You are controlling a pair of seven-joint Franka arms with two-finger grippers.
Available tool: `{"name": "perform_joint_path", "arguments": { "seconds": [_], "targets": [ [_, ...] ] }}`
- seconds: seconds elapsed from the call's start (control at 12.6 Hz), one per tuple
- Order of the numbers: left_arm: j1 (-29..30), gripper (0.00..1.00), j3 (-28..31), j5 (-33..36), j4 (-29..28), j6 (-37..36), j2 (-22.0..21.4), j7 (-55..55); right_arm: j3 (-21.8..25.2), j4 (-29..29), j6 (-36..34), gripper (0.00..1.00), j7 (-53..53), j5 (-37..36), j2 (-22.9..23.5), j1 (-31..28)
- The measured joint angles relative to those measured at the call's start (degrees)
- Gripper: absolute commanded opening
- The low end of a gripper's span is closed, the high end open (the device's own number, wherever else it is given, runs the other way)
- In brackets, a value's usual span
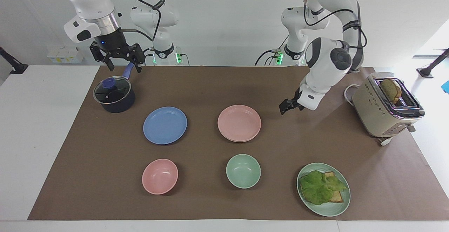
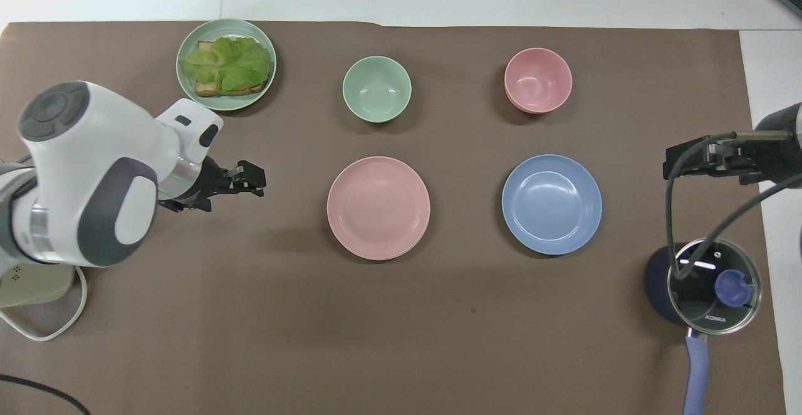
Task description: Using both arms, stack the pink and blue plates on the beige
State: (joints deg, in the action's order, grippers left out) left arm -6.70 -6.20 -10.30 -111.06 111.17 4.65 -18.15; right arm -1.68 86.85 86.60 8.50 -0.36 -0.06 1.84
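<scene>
Facing view, read from its left edge across: the right hand (image 1: 117, 57) hangs with its fingers spread and nothing between them, over the handle of a dark pot (image 1: 114, 95) with a glass lid; that arm waits. Next on the brown mat (image 1: 196, 84) that covers the bench lies the blue plate (image 1: 165, 125), flat and alone, with a pink bowl (image 1: 160, 176) farther from the robots than it. Toward the middle sits the pink plate (image 1: 239, 122), resting on the beige plate (image 1: 234, 140), of which only a thin cream rim shows under the pink one's edge. A green bowl (image 1: 243, 171) stands farther from the robots than this stack of 2. Near the stack, toward the left arm's end, the left hand (image 1: 288, 106) hovers over bare mat, its fingers apart and holding nothing, clear of the pink plate. A green plate (image 1: 342, 204) with lettuce and bread lies farther out, and a toaster (image 1: 380, 109) with a slice in its slot stands at that end of the bench.
</scene>
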Motion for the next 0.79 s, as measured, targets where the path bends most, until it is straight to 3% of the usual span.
{"name": "perform_joint_path", "arguments": {
  "seconds": [0.32, 0.56, 0.79],
  "targets": [
    [7.7, 1.0, 0.5, 6.7, 4.5, -10.7, -6.6, 13.3, 0.0, 0.0, 0.0, 1.0, 0.0, 0.0, 0.0, 0.0],
    [7.8, 1.0, 0.6, 8.3, 13.5, -18.0, -7.0, 16.0, 0.0, 0.0, 0.0, 1.0, 0.0, 0.0, 0.0, 0.0],
    [9.0, 1.0, 0.9, 8.9, 16.9, -20.4, -7.0, 16.3, 0.0, 0.0, 0.0, 1.0, 0.0, 0.0, 0.0, 0.0]
  ]
}}
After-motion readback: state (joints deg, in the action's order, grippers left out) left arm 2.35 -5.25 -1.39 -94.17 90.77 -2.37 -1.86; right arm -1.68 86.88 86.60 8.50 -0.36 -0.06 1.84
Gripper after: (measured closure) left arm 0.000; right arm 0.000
